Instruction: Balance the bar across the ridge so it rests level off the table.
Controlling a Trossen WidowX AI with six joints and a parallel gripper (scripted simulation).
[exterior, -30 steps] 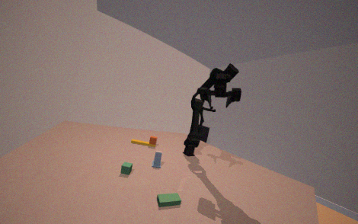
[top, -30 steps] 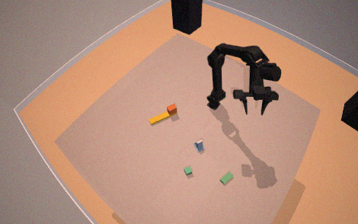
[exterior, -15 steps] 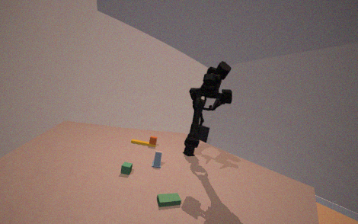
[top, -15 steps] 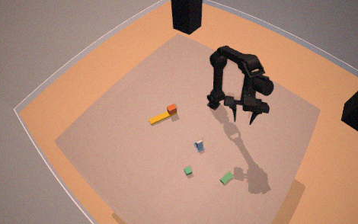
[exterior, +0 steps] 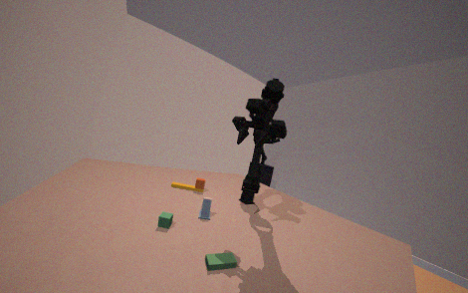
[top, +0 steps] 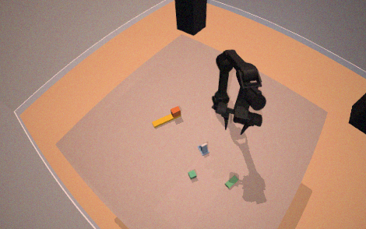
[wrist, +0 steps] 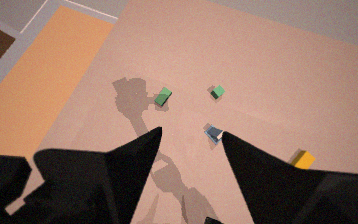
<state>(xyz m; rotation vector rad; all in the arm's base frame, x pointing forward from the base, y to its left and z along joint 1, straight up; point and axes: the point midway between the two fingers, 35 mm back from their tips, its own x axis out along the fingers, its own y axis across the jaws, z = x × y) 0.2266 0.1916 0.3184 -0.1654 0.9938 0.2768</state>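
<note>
With the gripper (top: 234,132) (wrist: 191,132) standing wide and empty, the matte yellow bar (top: 163,121) (exterior: 187,187) (wrist: 303,159), slim with an orange block (top: 175,111) (exterior: 200,183) at one end, is lying beyond the blue ridge (top: 203,149) (exterior: 205,208) (wrist: 213,133), probably needing to be gripped toward that heavier end.

In the wrist view, we saw only a stub of the yellow bar (top: 163,121) (exterior: 187,187) (wrist: 303,159) toward four o'clock; the black gripper (top: 234,132) (wrist: 191,132) hid the rest. Its own back end was cut off at six o'clock.
</note>
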